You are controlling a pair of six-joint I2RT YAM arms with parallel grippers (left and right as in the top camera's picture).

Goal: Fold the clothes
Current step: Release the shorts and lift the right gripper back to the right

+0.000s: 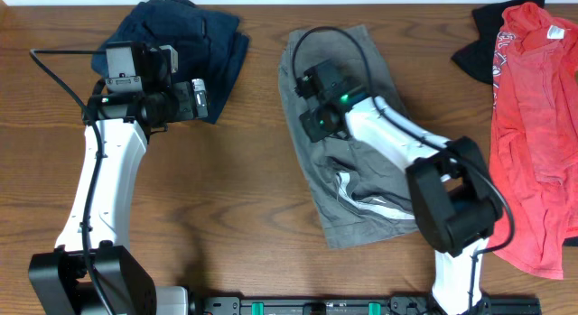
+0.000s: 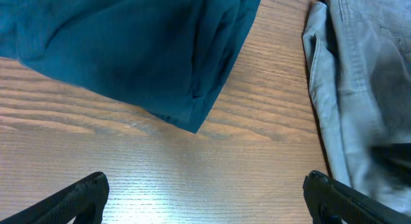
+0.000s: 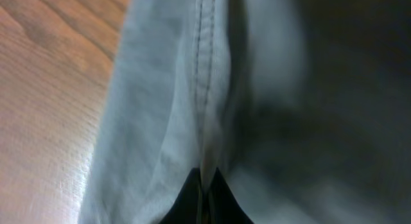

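The grey-taupe shorts (image 1: 357, 184) lie in the middle of the table, a pale strip showing within the lower part. My right gripper (image 1: 312, 98) sits on their upper left part; in the right wrist view its fingers (image 3: 205, 185) are shut on a fold of the grey shorts (image 3: 192, 102) by a seam. My left gripper (image 1: 200, 98) is open and empty beside the folded navy garment (image 1: 185, 40). In the left wrist view its fingers (image 2: 205, 195) spread over bare wood, with the navy garment (image 2: 128, 51) ahead and the shorts' edge (image 2: 359, 89) at right.
A red garment (image 1: 533, 125) lies at the far right over a black one (image 1: 483, 44). Wooden table (image 1: 235, 207) between the arms. A black rail runs along the front edge (image 1: 361, 306).
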